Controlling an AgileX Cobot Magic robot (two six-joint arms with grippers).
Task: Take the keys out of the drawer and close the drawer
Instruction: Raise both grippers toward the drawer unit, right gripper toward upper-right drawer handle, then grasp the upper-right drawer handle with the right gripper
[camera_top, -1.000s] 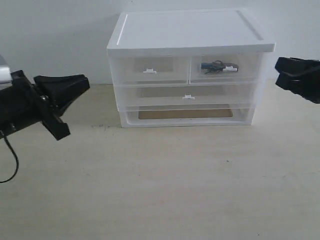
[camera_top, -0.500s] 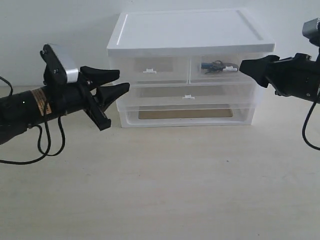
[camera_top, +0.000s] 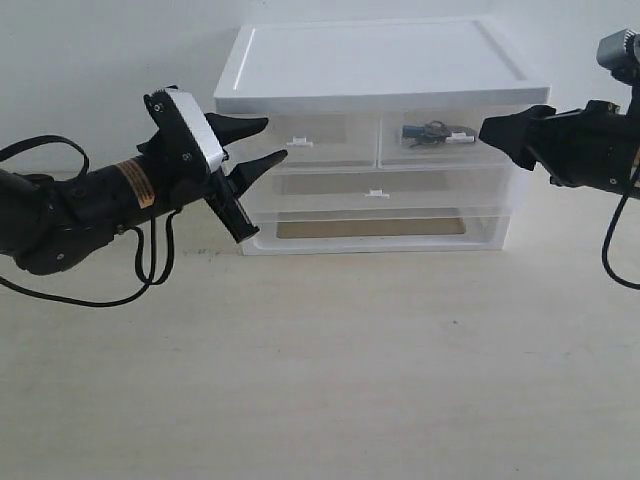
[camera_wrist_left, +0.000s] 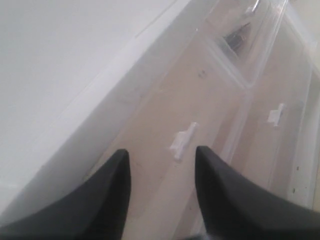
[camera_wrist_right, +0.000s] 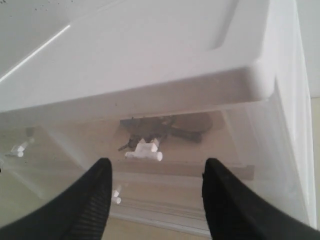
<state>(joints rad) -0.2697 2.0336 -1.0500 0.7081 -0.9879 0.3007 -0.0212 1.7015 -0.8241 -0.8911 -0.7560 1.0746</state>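
The keys (camera_top: 428, 130) lie as a dark bunch inside the drawer (camera_top: 400, 152), the right one of the white unit's top pair, which stands closed. Its white tab handle (camera_top: 457, 137) faces the front. My right gripper (camera_top: 490, 135) hovers open at the unit's right front corner, level with that drawer and touching nothing. In the right wrist view the keys (camera_wrist_right: 160, 127) show through the translucent front, just behind the handle (camera_wrist_right: 144, 150), beyond my open right gripper (camera_wrist_right: 159, 161). My left gripper (camera_top: 272, 140) is open and empty at the unit's left front corner.
The twin left drawer (camera_top: 300, 140), with its tab handle (camera_wrist_left: 182, 141) just ahead of my left gripper (camera_wrist_left: 161, 151), is closed. So is the full-width drawer (camera_top: 377, 190). An open slot (camera_top: 370, 228) lies beneath. The unit stands on a pale table (camera_top: 330, 380) against a wall.
Both arms have come in toward the unit. The left gripper swung down and right to the left top drawer. The right gripper moved left to the unit's corner, then held still.
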